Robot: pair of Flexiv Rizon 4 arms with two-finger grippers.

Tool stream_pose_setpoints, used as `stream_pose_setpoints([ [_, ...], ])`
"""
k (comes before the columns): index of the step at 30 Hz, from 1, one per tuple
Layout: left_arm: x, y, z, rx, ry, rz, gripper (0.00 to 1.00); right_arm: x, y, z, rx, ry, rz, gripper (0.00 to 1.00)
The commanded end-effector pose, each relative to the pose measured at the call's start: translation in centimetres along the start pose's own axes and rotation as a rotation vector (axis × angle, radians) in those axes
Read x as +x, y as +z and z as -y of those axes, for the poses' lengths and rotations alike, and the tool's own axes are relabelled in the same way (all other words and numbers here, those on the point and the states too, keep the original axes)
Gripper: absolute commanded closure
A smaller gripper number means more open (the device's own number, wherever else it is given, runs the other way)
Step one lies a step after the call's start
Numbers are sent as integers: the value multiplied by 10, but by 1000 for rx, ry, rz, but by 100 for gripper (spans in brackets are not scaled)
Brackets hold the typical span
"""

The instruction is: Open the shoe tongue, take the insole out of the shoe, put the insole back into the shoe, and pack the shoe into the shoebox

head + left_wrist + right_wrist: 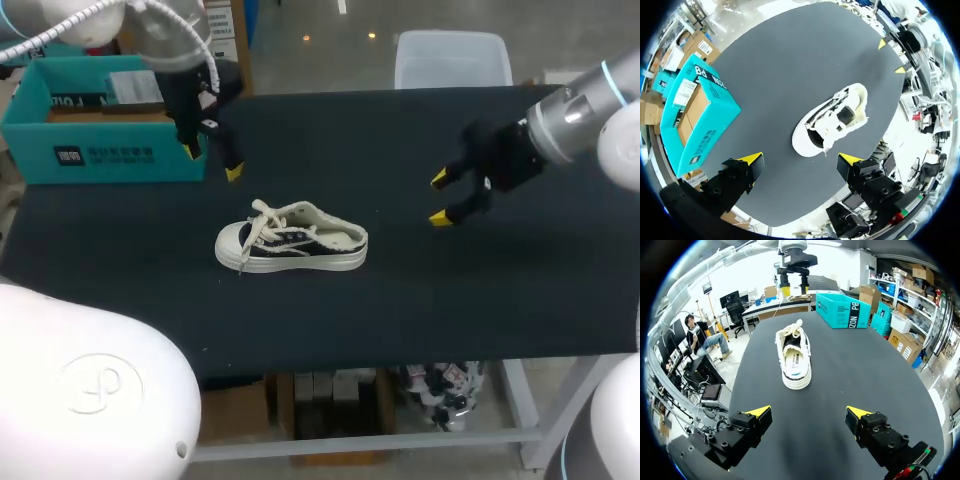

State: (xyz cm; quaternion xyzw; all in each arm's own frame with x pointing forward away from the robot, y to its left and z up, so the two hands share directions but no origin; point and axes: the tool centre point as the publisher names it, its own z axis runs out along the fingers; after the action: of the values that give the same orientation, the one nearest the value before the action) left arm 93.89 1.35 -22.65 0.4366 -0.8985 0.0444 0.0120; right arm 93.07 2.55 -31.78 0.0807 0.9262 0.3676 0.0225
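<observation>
A white and dark shoe (292, 240) lies on its sole on the black table (400, 280), toe toward the left, laces loose on top. In the right wrist view the shoe (793, 357) shows a white insole inside. My left gripper (212, 162) hangs open above the table behind the shoe's toe; in its own view the shoe (832, 121) lies ahead of the open gripper (801, 159). My right gripper (441, 198) stands open to the right of the shoe, apart from it. The teal shoebox (95, 120) sits open at the back left.
A clear plastic bin (452, 58) stands just behind the table's far edge. In the left wrist view the shoebox (695, 117) lies beside my left gripper, and my right gripper's yellow tips (889, 56) show beyond the shoe.
</observation>
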Motion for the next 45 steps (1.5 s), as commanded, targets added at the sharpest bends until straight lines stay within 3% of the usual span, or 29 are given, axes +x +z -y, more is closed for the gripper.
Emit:
stream_pose_setpoints([
  [1, 4, 0, 10, -30, -101, 20, 0, 10, 16, -7, -7, -22, 24, 0],
  [8, 11, 7, 9, -5, -154, 25, 0, 18, 42, -13, -62, -25, 33, 0],
  [21, 28, 17, 15, 22, -259, 21, 0, 22, 95, -23, -94, -13, -26, 0],
  [25, 32, 20, 16, 12, -251, 3, 0, 25, 107, -24, -127, -6, -49, 0],
  [35, 32, 20, 16, 12, -251, 3, 0, 25, 107, -24, -127, -6, -49, 0],
  [38, 38, 26, 18, -22, -316, -11, 0, 26, 106, -26, -128, -10, -42, 0],
  [45, 51, 34, 22, -9, -356, -12, 0, 28, 132, -32, -130, 16, -54, 0],
])
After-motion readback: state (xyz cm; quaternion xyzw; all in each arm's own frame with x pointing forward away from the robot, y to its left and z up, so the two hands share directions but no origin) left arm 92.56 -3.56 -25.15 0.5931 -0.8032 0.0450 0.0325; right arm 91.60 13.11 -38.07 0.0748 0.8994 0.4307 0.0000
